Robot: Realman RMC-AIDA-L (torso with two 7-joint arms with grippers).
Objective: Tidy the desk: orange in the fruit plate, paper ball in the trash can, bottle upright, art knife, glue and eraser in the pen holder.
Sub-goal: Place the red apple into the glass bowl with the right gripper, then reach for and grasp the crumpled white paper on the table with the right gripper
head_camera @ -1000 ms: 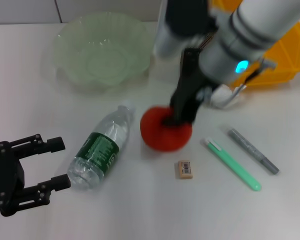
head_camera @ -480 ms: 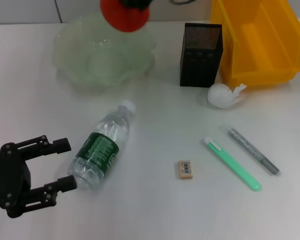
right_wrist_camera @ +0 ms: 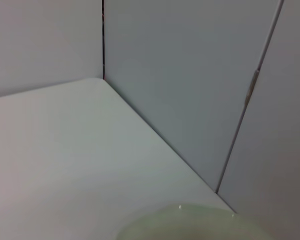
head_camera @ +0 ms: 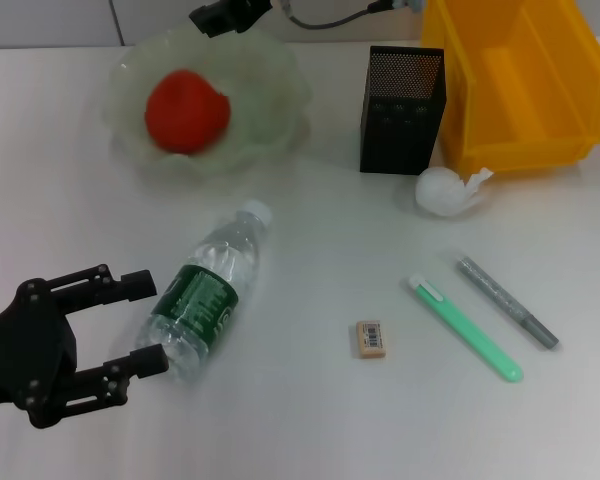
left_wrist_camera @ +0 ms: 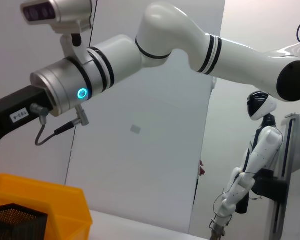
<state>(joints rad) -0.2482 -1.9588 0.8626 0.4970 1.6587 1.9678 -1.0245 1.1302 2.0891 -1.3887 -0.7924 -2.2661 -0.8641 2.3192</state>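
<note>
Orange (head_camera: 186,110) in fruit plate (head_camera: 270,130) — left tool (head_camera: 130,325) open, held higher than the bottle (head_camera: 205,290).

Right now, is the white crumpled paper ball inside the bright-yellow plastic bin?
No, the white crumpled paper ball lies on the desk just outside the bright-yellow plastic bin, beside the black mesh cup.

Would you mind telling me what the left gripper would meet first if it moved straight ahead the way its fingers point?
Most likely nothing on the desk. The left gripper is open, its fingers pointing level, well above the bottle, which lies lower on the desk. So it would pass above.
</note>
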